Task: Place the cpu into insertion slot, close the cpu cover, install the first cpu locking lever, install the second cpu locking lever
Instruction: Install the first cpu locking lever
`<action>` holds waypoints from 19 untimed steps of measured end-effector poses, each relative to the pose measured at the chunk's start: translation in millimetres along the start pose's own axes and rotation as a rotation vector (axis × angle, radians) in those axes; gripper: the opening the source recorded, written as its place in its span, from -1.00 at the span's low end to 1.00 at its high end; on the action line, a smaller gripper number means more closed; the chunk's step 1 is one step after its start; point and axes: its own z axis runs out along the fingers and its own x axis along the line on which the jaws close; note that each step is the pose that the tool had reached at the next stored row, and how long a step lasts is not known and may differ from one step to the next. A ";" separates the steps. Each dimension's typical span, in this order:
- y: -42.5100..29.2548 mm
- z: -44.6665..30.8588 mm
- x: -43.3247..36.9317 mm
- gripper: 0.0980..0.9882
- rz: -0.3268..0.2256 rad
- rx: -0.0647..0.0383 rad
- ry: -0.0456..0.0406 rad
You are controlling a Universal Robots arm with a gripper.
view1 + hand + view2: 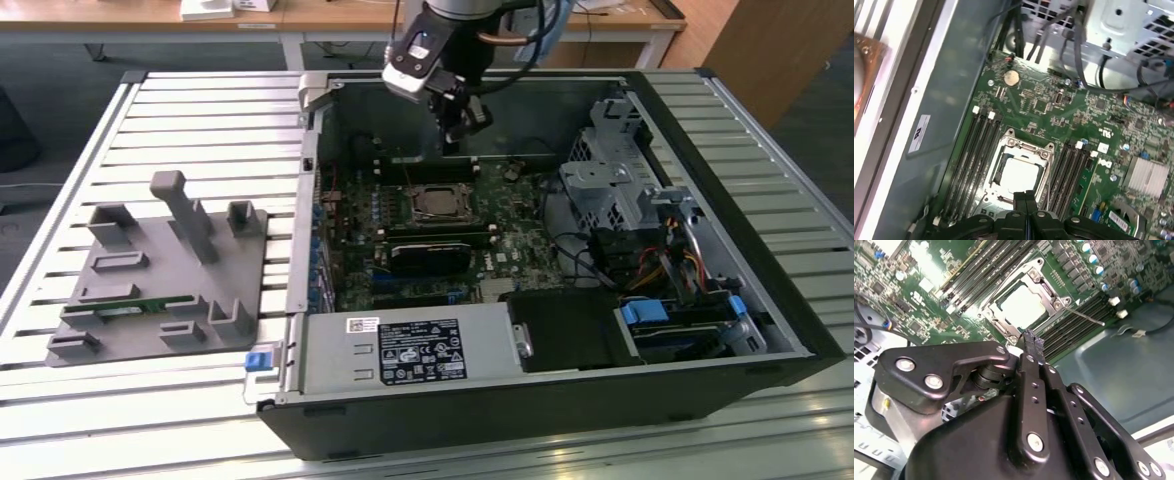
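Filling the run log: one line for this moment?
gripper: shut, empty, above cpu | cpu: seated | cpu cover: down over it | locking lever: sticking out

No print can be read; a white sticker [363,324] and a black label [423,352] lie on the grey power supply [487,345], well apart from the cpu [437,203]; a pale wall label [918,133] on the case wall [949,100] near the cpu is too small to read.

Slatted aluminium table [200,110] carries two items. An open black computer case [534,405] lies on its side, taking up the exterior view's right and middle. A grey fixture plate [147,275] with upright holders sits flat on the slats at the exterior view's left, just beside the case. A small blue part [262,358] is at the case's near corner, possibly a clamp.
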 end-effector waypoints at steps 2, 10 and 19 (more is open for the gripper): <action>0.0 0.4 0.0 -0.98 -0.020 0.000 0.0004; 0.1 1.3 0.0 -0.98 -0.094 -0.001 0.0025; 0.0 2.4 0.0 -0.98 -0.254 0.000 0.0058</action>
